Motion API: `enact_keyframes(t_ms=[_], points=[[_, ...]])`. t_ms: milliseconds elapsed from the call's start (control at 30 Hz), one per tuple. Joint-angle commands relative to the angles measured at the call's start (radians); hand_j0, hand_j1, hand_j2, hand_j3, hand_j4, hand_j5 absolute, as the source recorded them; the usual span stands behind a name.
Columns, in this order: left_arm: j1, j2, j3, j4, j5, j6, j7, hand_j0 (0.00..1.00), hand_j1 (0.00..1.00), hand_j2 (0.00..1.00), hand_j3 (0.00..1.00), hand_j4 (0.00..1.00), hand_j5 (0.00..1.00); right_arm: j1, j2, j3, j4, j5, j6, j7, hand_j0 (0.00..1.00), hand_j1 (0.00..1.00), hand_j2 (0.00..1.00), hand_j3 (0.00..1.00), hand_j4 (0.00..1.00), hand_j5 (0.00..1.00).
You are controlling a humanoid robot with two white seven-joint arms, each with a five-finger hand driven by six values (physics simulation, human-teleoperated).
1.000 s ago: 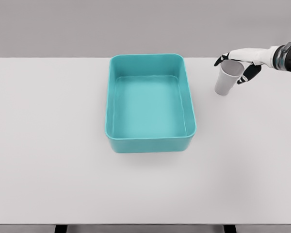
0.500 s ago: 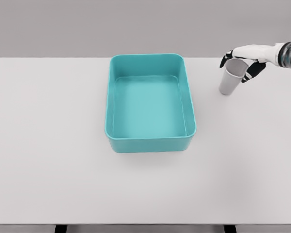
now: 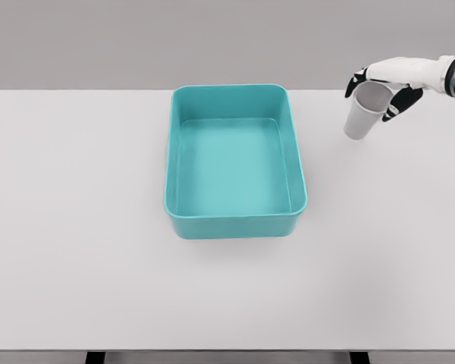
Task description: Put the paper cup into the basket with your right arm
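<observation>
The right arm (image 3: 447, 74) is cut off by the right edge, past the wrist. The right hand (image 3: 387, 82) hides part of the cup's (image 3: 362, 114) rim. Beside the cup, the table (image 3: 76, 265) is cut by the side edges.

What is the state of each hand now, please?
Right hand: closed on the paper cup, gripping it at the rim.
Left hand: not in view.

White paper cup (image 3: 363, 111) tilted beside teal basket (image 3: 235, 220)

Plain teal basket (image 3: 236, 216); white paper cup (image 3: 362, 114); white right hand (image 3: 387, 82) with black-tipped fingers (image 3: 391, 114); pale grey table (image 3: 76, 227).
</observation>
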Motion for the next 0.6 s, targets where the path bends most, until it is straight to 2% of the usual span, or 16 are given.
enact_keyframes(t_ms=[0, 200, 567], points=[[0.0, 0.0, 0.0, 0.0, 0.0, 0.0, 0.0, 1.0, 1.0, 1.0, 1.0, 1.0, 1.0, 0.0, -0.01, -0.002, -0.029, -0.004, 0.001, 0.0, 0.67, 0.67, 0.67, 0.67, 0.67, 0.67], [0.0, 0.0, 0.0, 0.0, 0.0, 0.0, 0.0, 1.0, 1.0, 1.0, 1.0, 1.0, 1.0, 0.0, -0.044, -0.008, -0.104, -0.029, 0.003, 0.0, 0.67, 0.67, 0.67, 0.67, 0.67, 0.67], [0.0, 0.0, 0.0, 0.0, 0.0, 0.0, 0.0, 1.0, 1.0, 1.0, 1.0, 1.0, 1.0, -0.023, -0.082, -0.008, -0.187, -0.086, 0.004, 0.0, 0.67, 0.67, 0.67, 0.67, 0.67, 0.67]])
